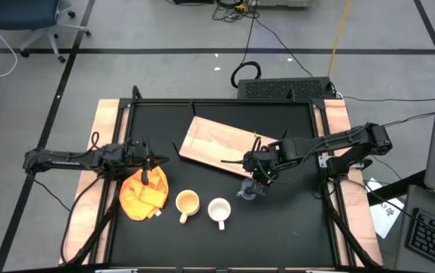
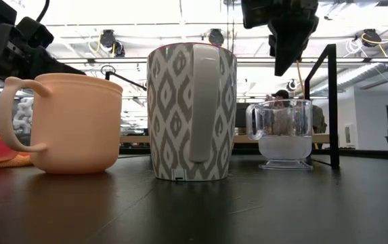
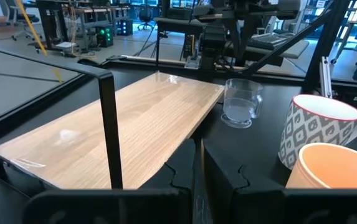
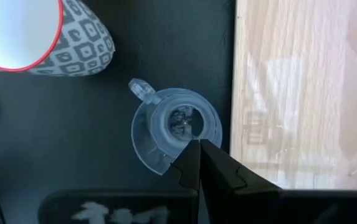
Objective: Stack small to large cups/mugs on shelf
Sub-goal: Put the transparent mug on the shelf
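Note:
The clear glass cup (image 4: 175,127) stands upright on the black tabletop, just off the near edge of the light-wood shelf (image 1: 213,142), which lies flat. My right gripper (image 4: 199,144) is shut and hangs above the cup's rim, pointing steeply down. In the low view it (image 2: 290,64) is well clear of the cup (image 2: 285,132). The white patterned mug (image 1: 219,210) and the yellow-orange mug (image 1: 187,202) stand upright side by side nearer the table's front. My left gripper (image 3: 198,168) is shut and level at the table's left, beside the orange cloth.
An orange-yellow cloth (image 1: 143,196) lies crumpled left of the yellow-orange mug. Black frame posts (image 3: 106,124) (image 2: 330,102) stand around the table's edges. Bare black tabletop shows in front of and to the right of the mugs.

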You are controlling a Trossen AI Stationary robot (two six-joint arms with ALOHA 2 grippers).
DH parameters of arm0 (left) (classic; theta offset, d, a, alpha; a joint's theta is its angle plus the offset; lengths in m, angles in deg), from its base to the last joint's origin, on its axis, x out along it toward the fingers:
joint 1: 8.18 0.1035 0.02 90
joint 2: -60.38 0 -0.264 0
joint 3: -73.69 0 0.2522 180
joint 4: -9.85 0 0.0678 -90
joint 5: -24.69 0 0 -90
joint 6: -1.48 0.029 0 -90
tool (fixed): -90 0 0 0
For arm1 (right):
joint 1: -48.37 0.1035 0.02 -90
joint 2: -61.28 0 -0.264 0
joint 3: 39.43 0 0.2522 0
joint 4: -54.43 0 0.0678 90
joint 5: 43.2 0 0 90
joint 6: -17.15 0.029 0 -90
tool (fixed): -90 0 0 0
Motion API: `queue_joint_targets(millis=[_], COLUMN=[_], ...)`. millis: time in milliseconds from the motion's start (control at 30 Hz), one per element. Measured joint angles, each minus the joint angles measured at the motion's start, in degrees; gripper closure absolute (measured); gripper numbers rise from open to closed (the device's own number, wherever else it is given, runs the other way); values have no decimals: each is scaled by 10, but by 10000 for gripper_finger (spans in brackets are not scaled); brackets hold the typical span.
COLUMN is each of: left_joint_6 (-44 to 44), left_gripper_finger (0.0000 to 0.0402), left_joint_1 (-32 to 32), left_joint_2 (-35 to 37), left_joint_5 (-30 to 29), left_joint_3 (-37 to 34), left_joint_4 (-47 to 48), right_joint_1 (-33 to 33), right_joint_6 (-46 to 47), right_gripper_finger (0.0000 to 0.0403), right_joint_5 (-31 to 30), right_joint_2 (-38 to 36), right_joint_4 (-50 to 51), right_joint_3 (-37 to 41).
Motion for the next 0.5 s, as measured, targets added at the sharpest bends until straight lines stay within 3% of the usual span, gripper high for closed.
queue_joint_targets(millis=[500], left_joint_6=[0], left_gripper_finger=[371], left_joint_1=[0], left_joint_2=[0], left_joint_5=[0], left_joint_3=[0], left_joint_4=[13], right_joint_1=[40], right_joint_6=[11], right_gripper_finger=[403], right_joint_5=[-3], right_joint_2=[10], right_joint_4=[-38], right_joint_3=[0])
